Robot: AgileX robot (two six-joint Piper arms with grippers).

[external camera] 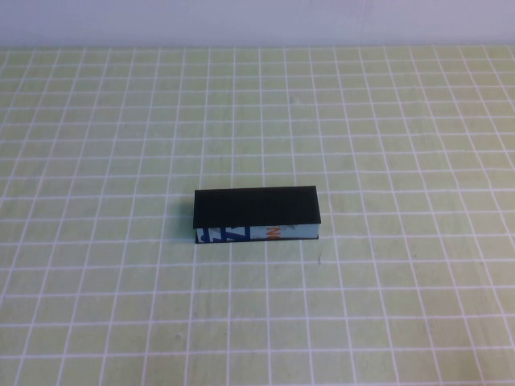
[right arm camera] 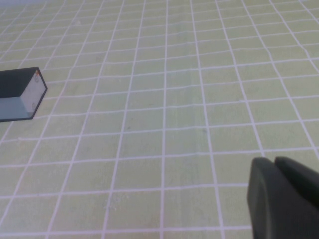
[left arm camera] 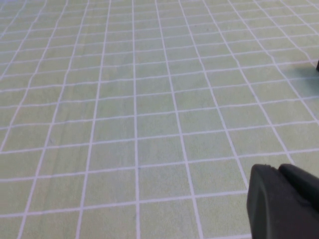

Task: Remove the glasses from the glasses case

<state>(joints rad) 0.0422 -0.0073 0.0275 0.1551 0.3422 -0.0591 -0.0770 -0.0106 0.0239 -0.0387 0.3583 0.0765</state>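
Observation:
The glasses case (external camera: 257, 215) lies shut in the middle of the table, with its flat black lid on top and its pale blue lettered face toward me. One end of it shows in the right wrist view (right arm camera: 22, 94). The glasses are hidden. Neither arm shows in the high view. In the left wrist view my left gripper (left arm camera: 279, 169) hangs over bare mat, its two black fingers pressed together and empty. In the right wrist view my right gripper (right arm camera: 273, 161) is also shut and empty, well away from the case's end.
The table is covered by a pale green mat with a white grid (external camera: 402, 121). A pale wall runs along the far edge (external camera: 257, 20). A small dark shape shows at the edge of the left wrist view (left arm camera: 317, 65).

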